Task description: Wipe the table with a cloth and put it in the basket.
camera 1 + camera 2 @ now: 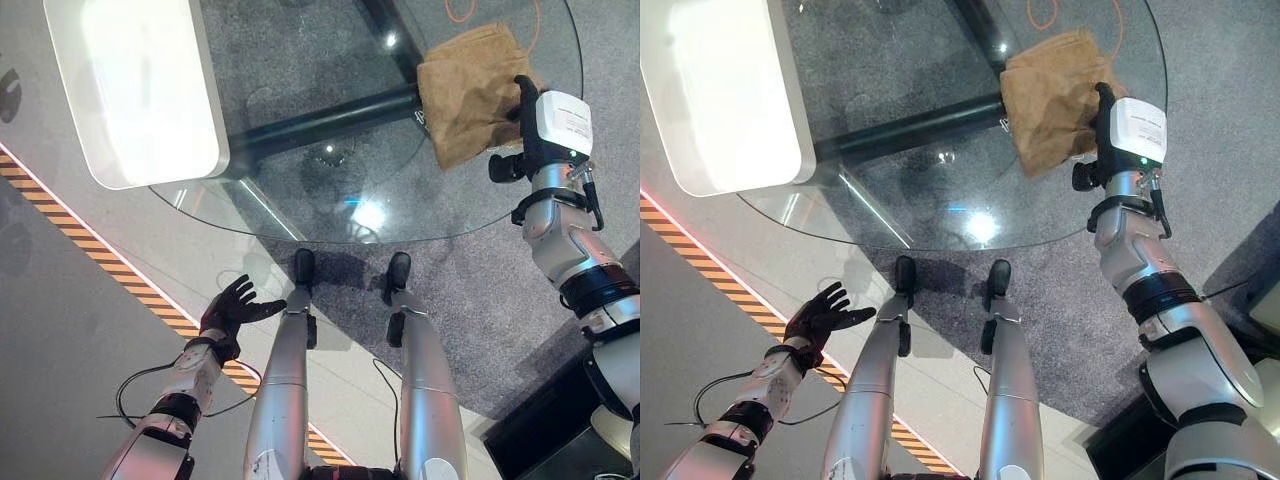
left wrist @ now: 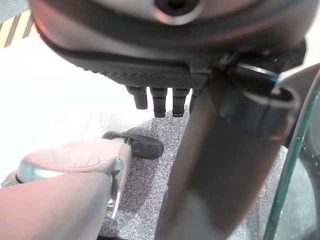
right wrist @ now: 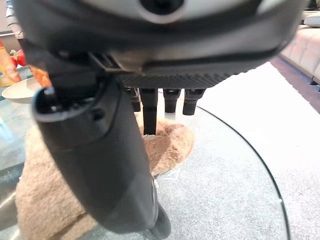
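Tan cloth (image 1: 468, 92) lies near right edge of round glass table (image 1: 300, 215); right hand (image 1: 545, 128) on it, thumb spread open, finger state unclear; left hand (image 1: 233, 307) low, fingers spread, released

Glossy glass table (image 1: 300, 90); tan cloth (image 1: 470, 90) seemingly soft, fuzzy.

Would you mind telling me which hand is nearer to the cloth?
Right. The right hand rests on the cloth on the glass table; the left hand hangs open below the table's near edge, well away.
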